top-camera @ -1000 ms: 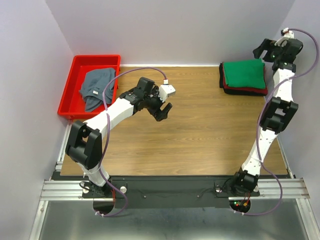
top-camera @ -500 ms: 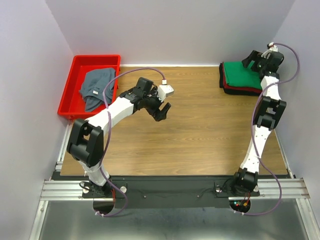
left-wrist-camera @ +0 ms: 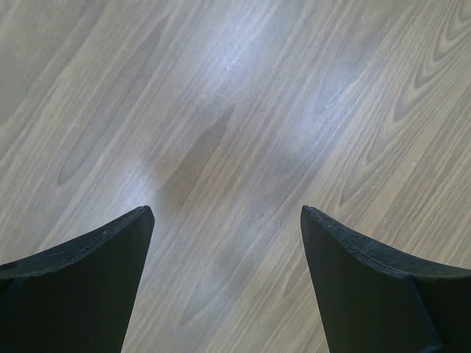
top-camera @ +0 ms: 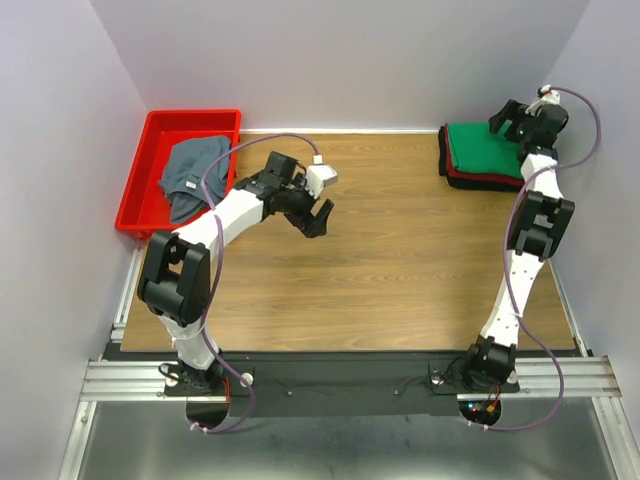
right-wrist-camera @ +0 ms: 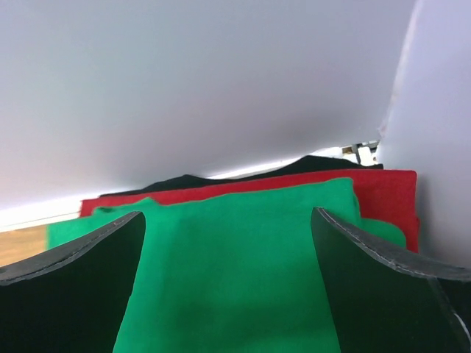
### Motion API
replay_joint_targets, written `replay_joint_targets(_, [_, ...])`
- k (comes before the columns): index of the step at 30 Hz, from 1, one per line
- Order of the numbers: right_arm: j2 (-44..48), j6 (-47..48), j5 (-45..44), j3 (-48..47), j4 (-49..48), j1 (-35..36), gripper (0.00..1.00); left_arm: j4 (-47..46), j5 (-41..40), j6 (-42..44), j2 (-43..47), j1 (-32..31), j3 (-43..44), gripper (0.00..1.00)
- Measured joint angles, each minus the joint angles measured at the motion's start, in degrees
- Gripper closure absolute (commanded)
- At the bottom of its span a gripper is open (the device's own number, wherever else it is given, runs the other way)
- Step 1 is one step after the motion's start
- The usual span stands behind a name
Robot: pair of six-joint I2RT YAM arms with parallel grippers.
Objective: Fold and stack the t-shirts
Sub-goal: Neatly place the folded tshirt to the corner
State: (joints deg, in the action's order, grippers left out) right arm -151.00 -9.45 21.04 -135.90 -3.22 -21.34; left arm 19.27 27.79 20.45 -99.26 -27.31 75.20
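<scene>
The lower parts of both wrist views are filled by the dark fingers themselves, so their bases are cut off. From the top camera the right gripper's [top-camera: 503, 120] fingertips are hard to make out against its black wrist housing.

The left gripper [left-wrist-camera: 227, 213] hangs over the table [top-camera: 400, 270] a little toward 10 o'clock from its middle. Its jaws are spread wide and hold nothing, and only bare wood grain shows between them. The fingertips [left-wrist-camera: 129, 228] do not touch the wood.

At the far edge, toward 10 o'clock, the red bin [top-camera: 160, 125] holds the grey-blue t-shirt [top-camera: 190, 175], crumpled, its right side crossed by the left arm's cable.

Toward 2 o'clock sits the folded stack. The green t-shirt [top-camera: 482, 148] is on top and the dark red t-shirt [top-camera: 480, 181] shows as a rim below it. The black t-shirt [right-wrist-camera: 184, 180] appears as a thin sliver behind the red one in the right wrist view; from above it shows as a dark edge beneath the red one.

The right gripper is at the stack's far right corner, released, jaws wide and low over the green cloth. Contact cannot be judged.
</scene>
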Motion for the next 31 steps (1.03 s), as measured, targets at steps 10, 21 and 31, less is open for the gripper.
replay_joint_targets(10, [24.00, 3.32, 4.90, 18.75, 3.96, 0.87, 0.00, -0.42, -0.96, -3.87, 4.90, 6.29, 1.36, 0.07])
replay_joint_targets(21, [57.96, 13.14, 12.31, 44.41, 22.21, 9.07, 0.00, -1.84, -4.83, -7.15, 24.22, 9.33, -3.45, 0.06])
replay_joint_targets(31, [72.13, 22.21, 12.37, 74.69, 38.47, 14.03, 0.00, -0.33, -8.37, -8.11, 34.60, 10.62, -20.52, 0.06])
